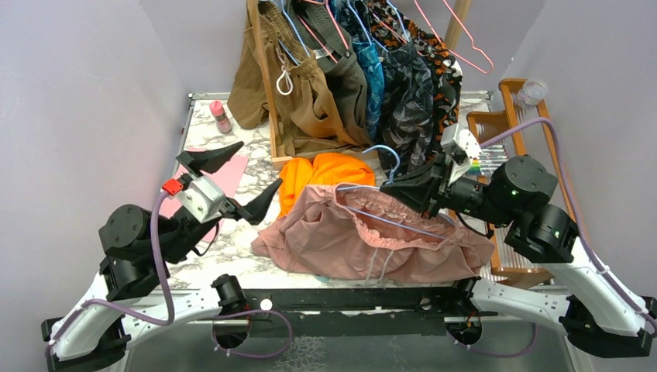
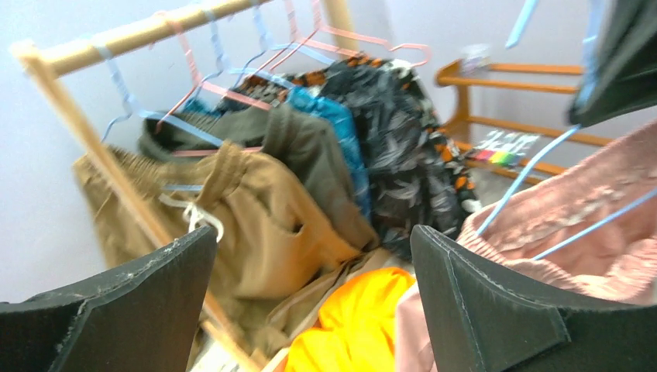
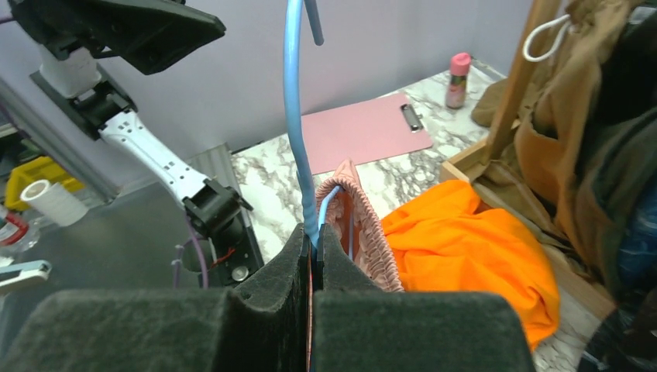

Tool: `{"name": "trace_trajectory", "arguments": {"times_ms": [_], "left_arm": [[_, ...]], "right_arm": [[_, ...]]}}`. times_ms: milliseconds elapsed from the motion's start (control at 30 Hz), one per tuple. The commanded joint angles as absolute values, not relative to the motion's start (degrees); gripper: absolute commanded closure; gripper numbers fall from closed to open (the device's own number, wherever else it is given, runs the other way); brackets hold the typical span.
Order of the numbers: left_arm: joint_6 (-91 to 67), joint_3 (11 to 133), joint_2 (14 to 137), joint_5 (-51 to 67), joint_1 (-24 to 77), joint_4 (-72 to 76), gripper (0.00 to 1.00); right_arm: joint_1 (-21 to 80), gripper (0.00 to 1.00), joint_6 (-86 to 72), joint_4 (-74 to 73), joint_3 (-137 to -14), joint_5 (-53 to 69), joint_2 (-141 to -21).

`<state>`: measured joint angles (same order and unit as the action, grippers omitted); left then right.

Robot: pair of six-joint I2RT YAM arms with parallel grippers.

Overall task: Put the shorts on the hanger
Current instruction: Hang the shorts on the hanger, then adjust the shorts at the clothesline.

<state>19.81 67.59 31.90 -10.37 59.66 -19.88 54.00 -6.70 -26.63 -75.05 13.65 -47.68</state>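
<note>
Above the table (image 1: 252, 136), the pink shorts (image 1: 372, 236) hang, right jaws pinching the blue hanger (image 1: 385, 155) at their waist, open left jaws nearby on the left.

Room left, clutter behind
I saw bare counter (image 1: 239, 242) left of the shorts (image 1: 372, 232); clothes rack (image 1: 267, 93) and orange shorts (image 1: 325, 174) blocked the back.

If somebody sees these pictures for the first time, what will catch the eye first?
The pink shorts hang at the centre, with the blue hanger inside their waistband, pinched by the shut right gripper. Bright orange shorts lie just behind, and the left gripper hangs wide open on their left.
</note>
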Motion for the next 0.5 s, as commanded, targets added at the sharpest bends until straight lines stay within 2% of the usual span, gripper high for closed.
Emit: {"name": "trace_trajectory", "arguments": {"times_ms": [0, 300, 400, 467], "left_arm": [[20.0, 63.6, 33.4, -25.3, 59.7, -19.0, 0.02], [13.2, 69.5, 50.5, -39.6, 59.6, -14.9, 0.01], [9.6, 75.2, 57.4, -40.1, 56.8, -14.2, 0.01], [4.2, 80.5, 62.0, -35.7, 51.0, -16.4, 0.01]], "right_arm": [[54.1, 0.99, -4.5, -30.0, -77.6, 6.2, -47.5], [54.0, 0.99, -5.1, -29.9, -75.0, 3.6, -49.1], [54.0, 0.99, -5.4, -28.8, -74.2, 3.8, -49.4], [54.1, 0.99, -5.5, -28.3, -73.9, 4.3, -49.8]]}}
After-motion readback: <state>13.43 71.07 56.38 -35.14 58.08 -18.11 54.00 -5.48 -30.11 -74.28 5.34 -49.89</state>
